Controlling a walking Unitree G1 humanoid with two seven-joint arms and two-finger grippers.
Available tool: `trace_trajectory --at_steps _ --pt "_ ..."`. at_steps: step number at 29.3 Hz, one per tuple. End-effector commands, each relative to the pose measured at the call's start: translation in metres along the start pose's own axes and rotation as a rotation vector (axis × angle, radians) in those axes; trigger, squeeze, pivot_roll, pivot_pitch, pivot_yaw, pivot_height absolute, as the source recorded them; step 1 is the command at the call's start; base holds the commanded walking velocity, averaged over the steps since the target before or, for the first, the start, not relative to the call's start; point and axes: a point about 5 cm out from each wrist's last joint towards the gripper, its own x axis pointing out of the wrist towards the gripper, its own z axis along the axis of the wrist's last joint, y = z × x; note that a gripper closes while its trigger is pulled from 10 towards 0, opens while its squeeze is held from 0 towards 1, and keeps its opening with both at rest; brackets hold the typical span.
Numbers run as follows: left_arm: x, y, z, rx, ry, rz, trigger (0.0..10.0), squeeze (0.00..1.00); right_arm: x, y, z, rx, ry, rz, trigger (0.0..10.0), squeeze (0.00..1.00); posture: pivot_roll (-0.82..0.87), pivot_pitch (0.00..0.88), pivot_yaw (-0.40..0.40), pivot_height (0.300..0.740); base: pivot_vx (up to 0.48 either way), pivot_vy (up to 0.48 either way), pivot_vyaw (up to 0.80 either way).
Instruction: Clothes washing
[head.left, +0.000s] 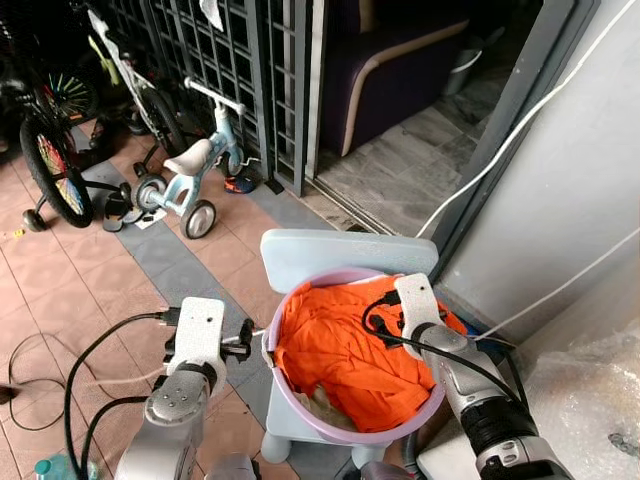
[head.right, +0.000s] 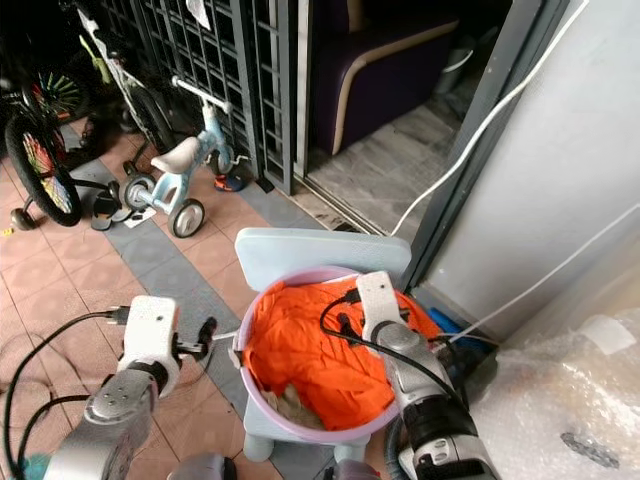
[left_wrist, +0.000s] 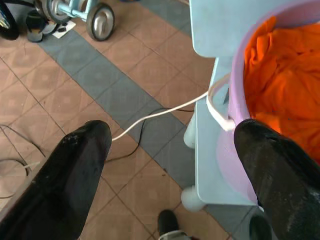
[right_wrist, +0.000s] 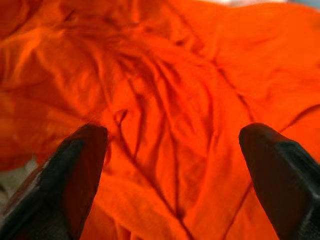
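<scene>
A lilac plastic basin stands on a small pale blue chair and is heaped with orange clothes. A bit of pale cloth shows under the orange at the near side. My right gripper hangs open just above the orange clothes, its fingers spread wide with nothing between them. My left gripper is open too, beside the basin's left wall and level with its white handle loop, not touching it.
A child's pale blue trike and a bicycle stand at the back left by a dark metal grille. A doorway with a sofa lies behind. Cables cross the tiled floor. Bubble wrap sits at the right.
</scene>
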Motion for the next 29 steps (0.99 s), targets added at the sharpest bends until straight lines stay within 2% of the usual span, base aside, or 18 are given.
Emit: trace_trajectory --at_steps 1,5,6,11,13,16,18,23,24,25,27,29 --pt "-0.009 -0.009 0.010 0.047 -0.052 -0.029 10.0 0.00 0.002 -0.002 0.004 -0.077 0.006 0.039 10.0 0.00 0.10 0.172 -0.069 0.740 0.000 0.000 0.00" --pt "-0.023 0.005 0.022 0.072 -0.161 0.062 10.0 0.00 0.008 0.000 0.002 -0.097 0.028 0.061 10.0 0.00 0.12 0.207 -0.073 0.740 0.000 0.000 0.00" --pt "-0.027 0.015 0.025 0.078 -0.195 0.125 10.0 0.00 0.011 0.005 -0.001 -0.119 0.039 0.067 10.0 0.00 0.12 0.225 -0.074 0.740 0.000 0.000 0.00" --pt "-0.034 0.031 0.024 0.064 -0.202 0.174 10.0 0.00 0.014 0.014 -0.006 -0.180 0.043 0.051 10.0 0.00 0.13 0.273 -0.077 0.740 0.000 0.000 0.00" --pt "-0.037 0.035 0.023 0.066 -0.197 0.182 10.0 0.00 0.016 0.017 -0.007 -0.168 0.049 0.040 10.0 0.00 0.13 0.289 -0.078 0.740 0.000 0.000 0.00" --pt "-0.051 0.032 0.020 0.054 -0.199 0.172 10.0 0.00 0.019 0.022 -0.011 -0.111 0.055 0.019 10.0 0.00 0.12 0.325 -0.082 0.740 0.000 0.000 0.00" --pt "-0.052 0.031 0.019 0.050 -0.202 0.168 10.0 0.00 0.019 0.023 -0.011 -0.107 0.055 0.015 10.0 0.00 0.12 0.325 -0.082 0.740 0.000 0.000 0.00" --pt "-0.061 0.018 0.021 0.107 -0.257 0.106 10.0 0.00 0.022 0.026 -0.017 -0.058 0.081 -0.084 10.0 0.00 0.12 0.350 -0.086 0.740 0.000 0.000 0.00" --pt "-0.061 0.017 0.019 0.120 -0.247 0.094 10.0 0.00 0.023 0.027 -0.016 -0.035 0.084 -0.101 8.0 0.00 0.12 0.353 -0.086 0.740 0.000 0.000 0.00" --pt "-0.061 0.017 0.017 0.134 -0.232 0.081 10.0 0.00 0.024 0.030 -0.014 0.004 0.080 -0.112 0.0 0.00 0.11 0.356 -0.086 0.740 0.000 0.000 0.00" --pt "-0.061 0.018 0.013 0.139 -0.206 0.070 10.0 0.00 0.025 0.033 -0.012 0.039 0.078 -0.116 0.0 0.00 0.11 0.357 -0.086 0.740 0.000 0.000 0.00" --pt "-0.061 0.022 0.000 0.185 -0.116 0.043 10.0 0.00 0.027 0.042 -0.003 0.077 0.060 -0.122 0.0 0.00 0.12 0.355 -0.087 0.740 0.000 0.000 0.00"
